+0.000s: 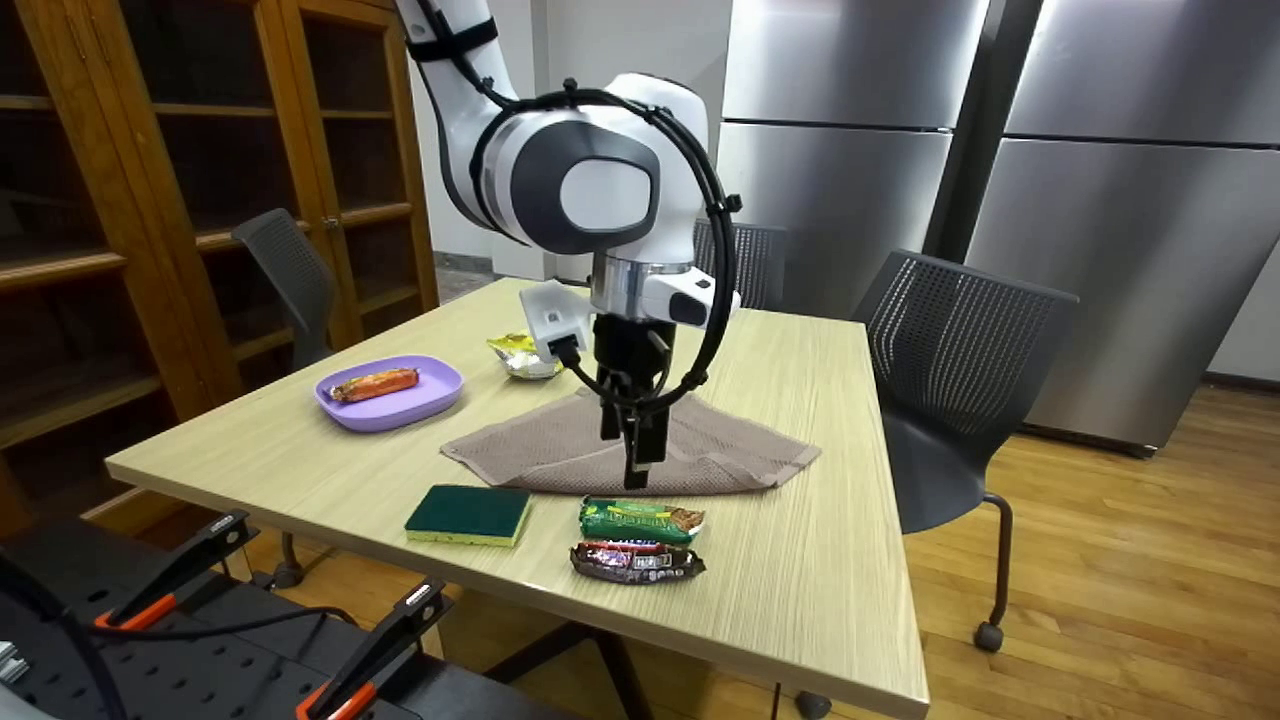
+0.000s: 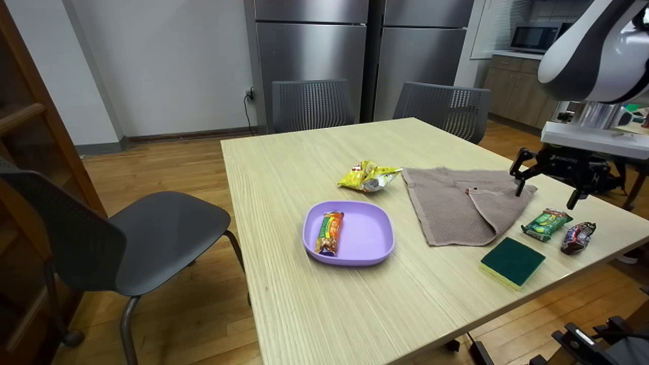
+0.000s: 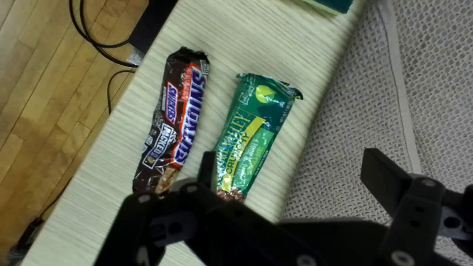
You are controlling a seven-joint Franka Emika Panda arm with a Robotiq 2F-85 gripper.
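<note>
Spread wide and empty, the gripper hangs over the table. Nearest to it is the green snack bar, which lies flat on the wood between the chocolate bar and the brown towel. In the wrist view, one finger partly hides the end of the green bar, while the other finger stands over the towel; how high the tips are, I cannot tell exactly. Here is my worry: lowered from this position, one finger could press upon the bar and crush it — the inside is probably brittle. The other could catch the towel, because its loose fold lies near, and pull it along. Another risk is the chocolate bar. It lies just beside the green one, closer to the table edge, so a sideways push could slide it off. Also, the wrappers look slippery — a pinch at the very end could let a bar escape.
</note>
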